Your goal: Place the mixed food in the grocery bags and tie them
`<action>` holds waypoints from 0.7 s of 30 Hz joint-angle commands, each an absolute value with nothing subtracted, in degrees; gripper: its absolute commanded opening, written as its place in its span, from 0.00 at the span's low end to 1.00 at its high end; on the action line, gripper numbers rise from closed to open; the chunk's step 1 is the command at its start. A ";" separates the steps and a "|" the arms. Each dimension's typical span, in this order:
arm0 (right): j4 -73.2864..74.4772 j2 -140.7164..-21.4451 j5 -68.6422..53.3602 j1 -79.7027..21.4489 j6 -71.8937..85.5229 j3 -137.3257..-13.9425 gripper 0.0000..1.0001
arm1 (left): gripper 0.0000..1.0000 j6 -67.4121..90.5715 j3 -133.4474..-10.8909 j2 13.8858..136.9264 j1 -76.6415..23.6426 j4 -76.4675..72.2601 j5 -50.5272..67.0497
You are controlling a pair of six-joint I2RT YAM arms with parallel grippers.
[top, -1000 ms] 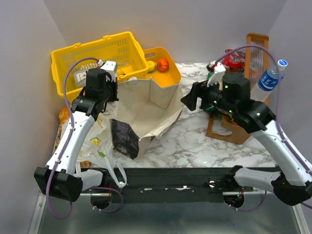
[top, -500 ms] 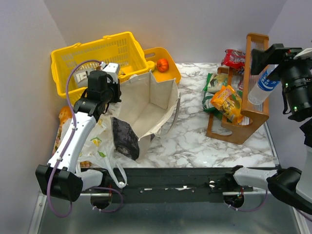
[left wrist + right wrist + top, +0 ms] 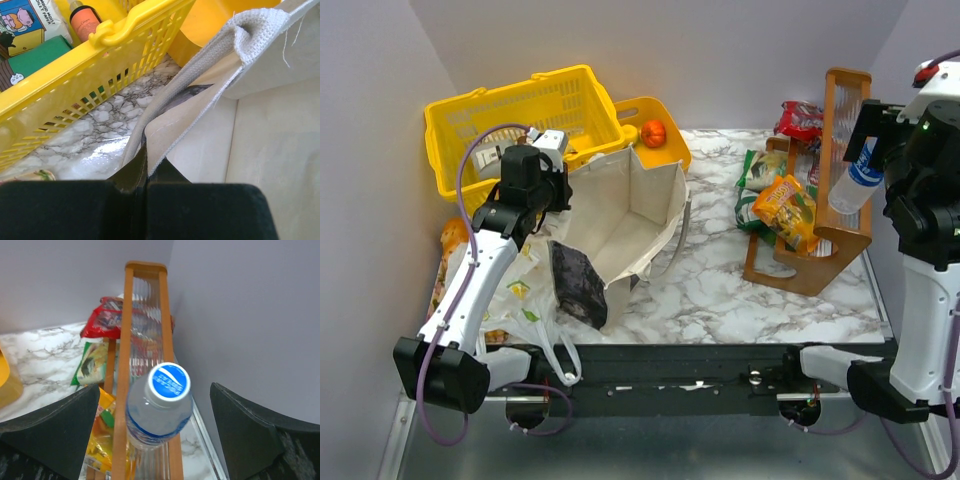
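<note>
Tote [image 3: 630,215] stays pinched in left tool [image 3: 146,167]; right tool [image 3: 157,427], wide, has swung over the bottle [image 3: 161,400].

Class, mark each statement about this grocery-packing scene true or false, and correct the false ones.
1. The left claw is shut on the beige canvas tote at its rim. True.
2. The right claw grips the clear plastic water bottle. False: it is open, with a finger on either side of the bottle's cap, not touching it.
3. The round orange lies inside the tote. False: it sits in the yellow plastic tray beyond the tote.
4. The water bottle leans in the brown wooden rack. True.
</note>
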State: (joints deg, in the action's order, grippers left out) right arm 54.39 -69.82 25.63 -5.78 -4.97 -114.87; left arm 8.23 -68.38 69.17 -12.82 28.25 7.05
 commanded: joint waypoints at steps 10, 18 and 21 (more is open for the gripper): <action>51.60 -63.47 18.81 1.04 -2.99 -99.60 1.00 | 0.00 9.14 -67.76 69.96 -12.74 26.10 9.93; 41.06 -60.12 16.61 3.25 -4.30 -90.09 0.98 | 0.00 8.97 -67.41 70.58 -12.92 25.66 10.98; 37.46 -59.33 17.05 3.34 -6.32 -88.16 0.90 | 0.00 8.70 -67.06 70.40 -13.36 25.31 11.25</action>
